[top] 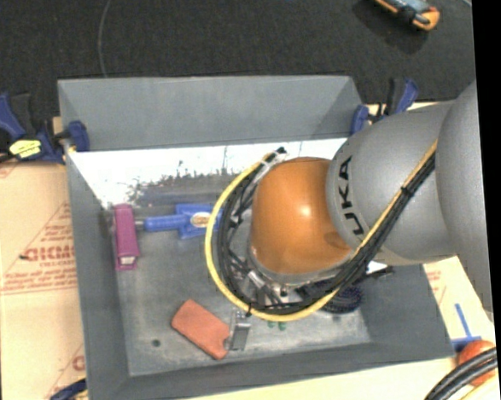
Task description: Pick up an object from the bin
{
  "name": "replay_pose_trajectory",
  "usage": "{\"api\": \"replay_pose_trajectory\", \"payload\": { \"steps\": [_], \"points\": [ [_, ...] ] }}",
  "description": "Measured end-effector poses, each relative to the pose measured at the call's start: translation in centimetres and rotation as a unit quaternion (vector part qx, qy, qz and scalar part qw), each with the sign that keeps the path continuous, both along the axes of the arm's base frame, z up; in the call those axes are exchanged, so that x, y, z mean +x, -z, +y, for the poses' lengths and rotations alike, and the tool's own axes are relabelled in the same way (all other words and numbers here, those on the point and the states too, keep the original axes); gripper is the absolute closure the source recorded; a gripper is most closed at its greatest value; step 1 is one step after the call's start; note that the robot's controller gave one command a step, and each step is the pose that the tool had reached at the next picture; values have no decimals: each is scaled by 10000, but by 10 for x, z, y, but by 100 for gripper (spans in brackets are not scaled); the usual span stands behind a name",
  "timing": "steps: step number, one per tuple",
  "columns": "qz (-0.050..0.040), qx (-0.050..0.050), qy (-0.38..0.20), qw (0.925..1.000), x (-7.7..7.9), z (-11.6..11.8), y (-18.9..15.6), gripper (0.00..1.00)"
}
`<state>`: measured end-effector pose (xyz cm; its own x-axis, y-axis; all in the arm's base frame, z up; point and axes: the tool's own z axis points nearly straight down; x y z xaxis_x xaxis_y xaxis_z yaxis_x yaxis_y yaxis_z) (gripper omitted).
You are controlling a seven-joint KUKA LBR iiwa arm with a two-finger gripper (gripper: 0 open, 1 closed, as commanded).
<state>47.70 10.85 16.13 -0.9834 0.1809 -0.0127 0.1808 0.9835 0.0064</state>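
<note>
A salmon-coloured flat block point(199, 327) lies tilted on the bin floor near the front wall, left of centre. My gripper point(239, 333) is low in the bin, right at that block's right end, and most of it is hidden under the arm's orange cover. A magenta oblong thing point(125, 235) lies along the left wall. A blue tool-like thing point(168, 220) with a pale end lies across the floor towards the back, between the magenta thing and the arm.
The arm and its orange cover and cables hang over the right half of the bin. A dark blue thing point(351, 297) and a small green bit point(281, 325) peek out under it. Bare floor shows at the front left.
</note>
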Motion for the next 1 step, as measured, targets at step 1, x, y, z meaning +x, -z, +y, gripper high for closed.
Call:
{"api": "replay_pose_trajectory", "payload": {
  "steps": [1],
  "points": [
    [87, -13, 872, 9962, -4, 32, 57, 0]
  ]
}}
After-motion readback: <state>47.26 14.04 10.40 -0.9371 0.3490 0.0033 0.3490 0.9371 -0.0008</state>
